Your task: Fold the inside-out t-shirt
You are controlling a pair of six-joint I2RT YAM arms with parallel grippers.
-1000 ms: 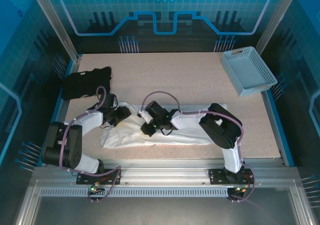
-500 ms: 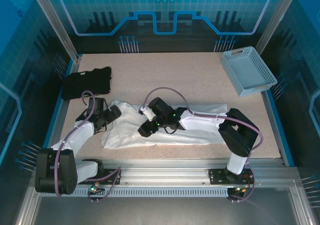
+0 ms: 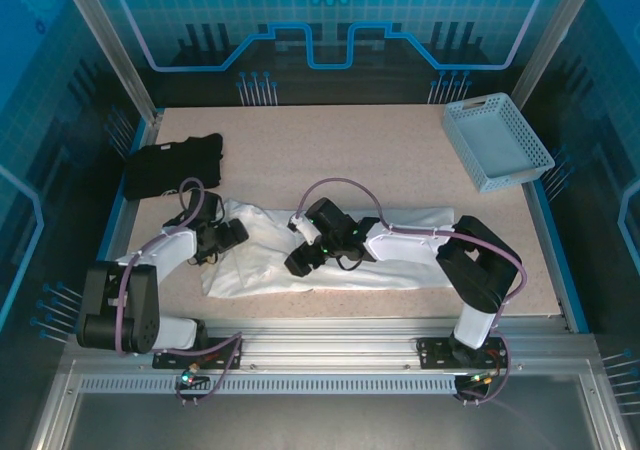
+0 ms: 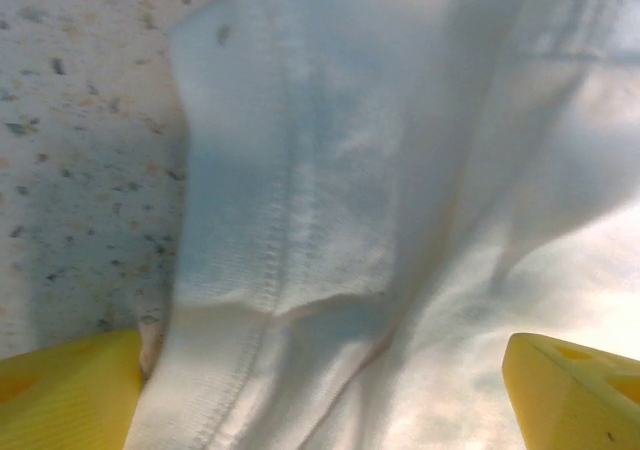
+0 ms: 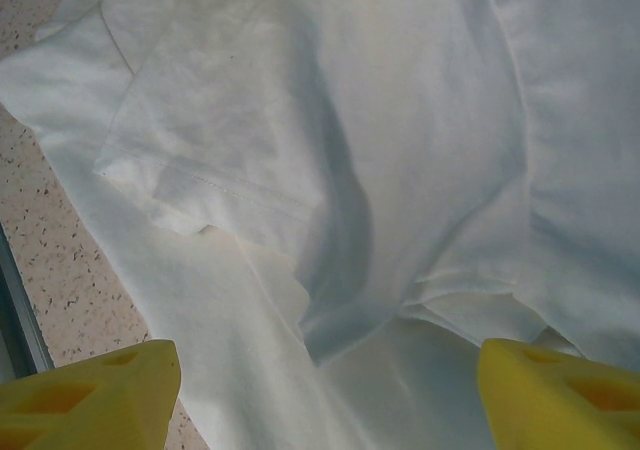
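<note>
Here the black garment [image 3: 172,165] lies at far left, apart from the work. The left gripper [image 3: 236,234] hangs with jaws wide over the left edge of the t-shirt [image 3: 255,266], which stretches left to right across the near half of the table [image 3: 350,150]. The right gripper [image 3: 300,262], also spread and holding nothing, sits over the shirt's left-middle. Bare table lies beyond, with a basket [image 3: 497,140] at far right.

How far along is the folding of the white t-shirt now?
Done: the t-shirt lies on the table as a long band, so it looks folded lengthwise. In hand: nothing; the left fingers and right fingers stand open over the cloth. Left: probably folding the band across into a compact stack.
</note>
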